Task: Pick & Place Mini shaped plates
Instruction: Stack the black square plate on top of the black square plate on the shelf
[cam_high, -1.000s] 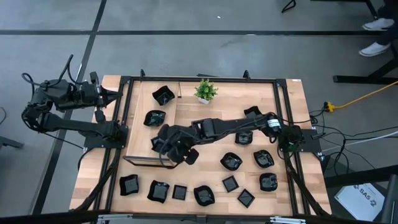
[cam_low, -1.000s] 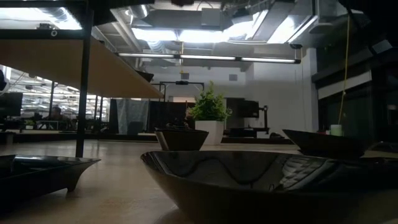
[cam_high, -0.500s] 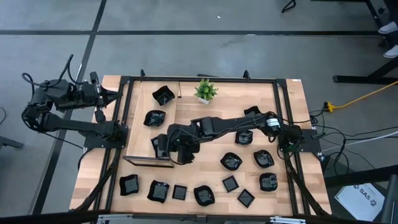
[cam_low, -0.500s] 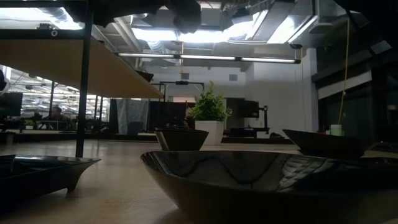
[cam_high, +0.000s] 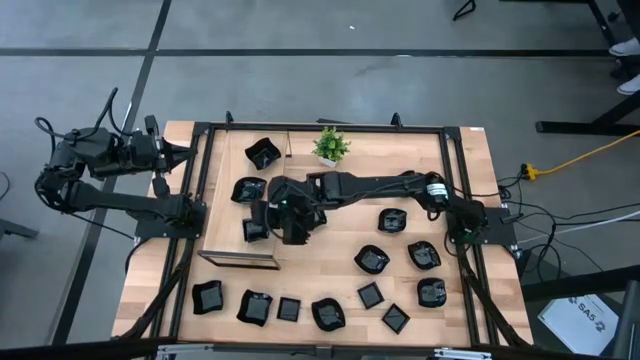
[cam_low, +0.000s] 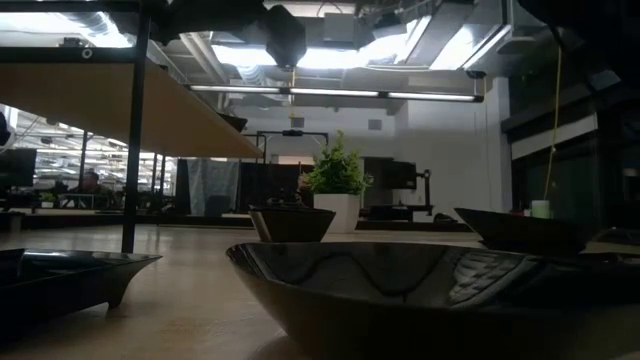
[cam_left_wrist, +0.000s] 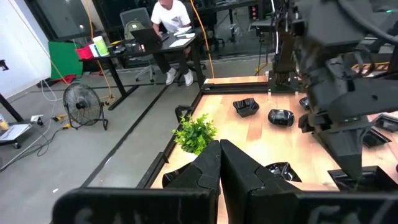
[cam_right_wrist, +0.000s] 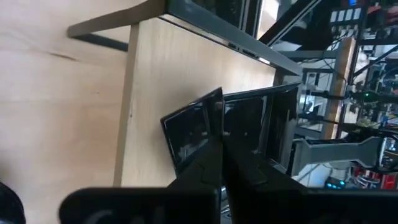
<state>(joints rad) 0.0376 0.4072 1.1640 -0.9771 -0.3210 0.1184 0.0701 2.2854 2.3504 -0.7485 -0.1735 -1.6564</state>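
My right gripper (cam_high: 270, 221) reaches across the table to the raised wooden shelf (cam_high: 222, 150) at the left and is shut on a square black mini plate (cam_high: 254, 229) over the shelf's near part. Two more plates (cam_high: 262, 152) (cam_high: 248, 189) lie on their bases on the shelf's top board. Several others rest on the table, such as one (cam_high: 372, 259) at the middle right and a row (cam_high: 288, 309) near the front edge. My left gripper (cam_left_wrist: 219, 163) is shut and empty, held high beyond the table's left edge (cam_high: 176, 155). My right gripper pinches one rim (cam_right_wrist: 215, 122) of the square plate between its two fingers (cam_right_wrist: 208, 167). The fingers slant downward toward the table's left. The plate is tipped up on edge in the hold; I cannot tell whether it clears the shelf's top board.
A small green potted plant (cam_high: 330, 145) stands at the far edge, just right of the shelf. The shelf's near metal end frame lies close below the held plate. Bare wood shows in the table's middle (cam_high: 330, 250). A person sits at a desk in the room beyond (cam_left_wrist: 174, 15).
My right gripper has swung toward the table's far edge and a little left, farther over the shelf, while rolling its wrist. The plate went with it and turned from lying flat to standing tipped on edge. The fingers stayed shut.
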